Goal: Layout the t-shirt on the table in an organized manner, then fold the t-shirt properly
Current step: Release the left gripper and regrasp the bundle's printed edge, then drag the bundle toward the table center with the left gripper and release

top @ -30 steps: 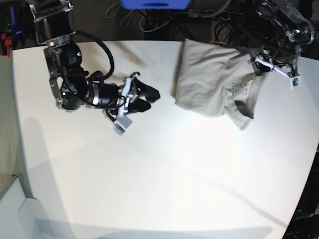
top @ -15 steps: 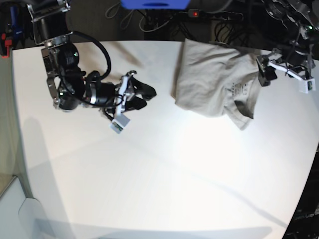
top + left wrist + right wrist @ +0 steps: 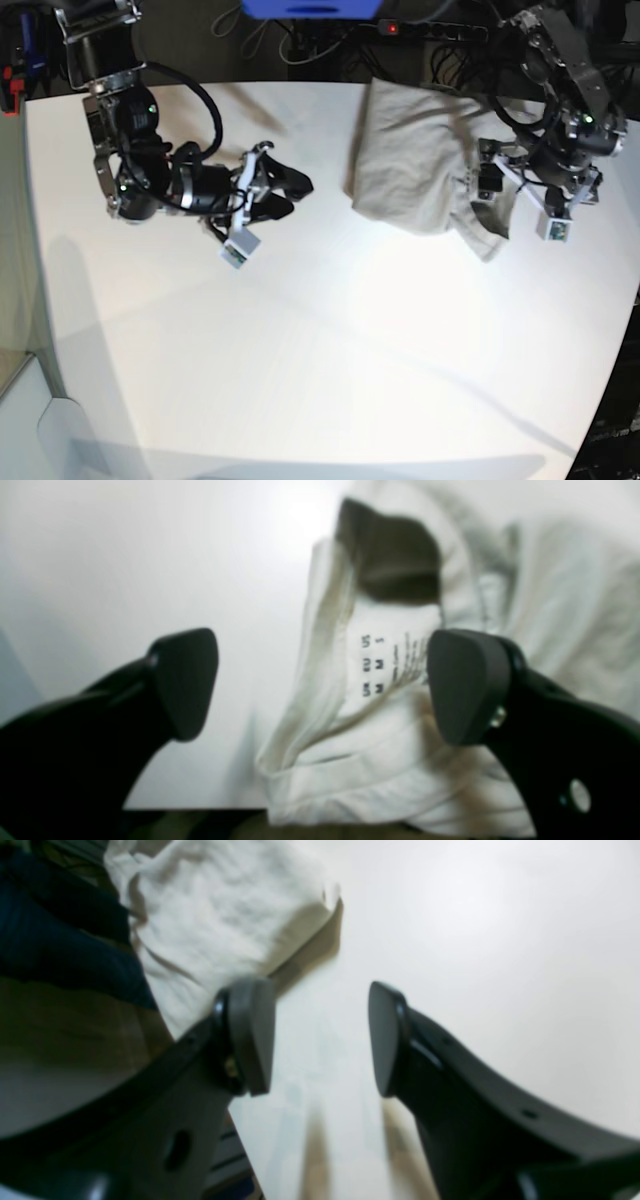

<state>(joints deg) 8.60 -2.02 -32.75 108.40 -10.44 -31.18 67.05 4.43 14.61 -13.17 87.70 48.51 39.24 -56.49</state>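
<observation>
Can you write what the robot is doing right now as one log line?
stage: reaching for bunched t-shirt | left gripper: open over neck label | right gripper: open, empty, above table

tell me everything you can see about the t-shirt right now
The t-shirt is light grey-beige, soft and wrinkled. It lies bunched and partly folded at the far side of the white table, not spread out. Its neck faces the left gripper, showing a dark collar opening and a small printed label inside. That gripper's open jaws sit on either side of the collar area, without pinching it. One edge seems to reach the table's far rim.
</observation>
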